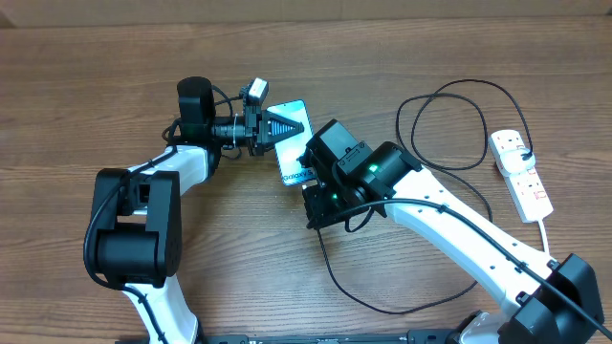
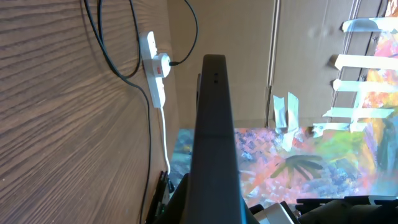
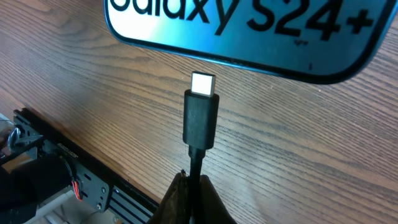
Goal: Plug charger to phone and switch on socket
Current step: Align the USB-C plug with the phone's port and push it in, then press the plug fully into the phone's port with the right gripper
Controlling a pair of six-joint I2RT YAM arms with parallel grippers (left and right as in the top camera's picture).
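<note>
Right wrist view: the charger connector, judged light and stiff on a limp cable, points at the phone edge, just short of it. The right hand pinches the cable directly behind the plug, the best hold for alignment. The left hand, pressed together, lies over the phone.

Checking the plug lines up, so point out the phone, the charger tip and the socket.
phone point(image 3: 186, 28): right wrist view, lettered screen near its end.
charger tip point(image 3: 200, 118): right wrist view, black connector body.
socket point(image 1: 521, 177): overhead view, middle of the white strip.
</note>
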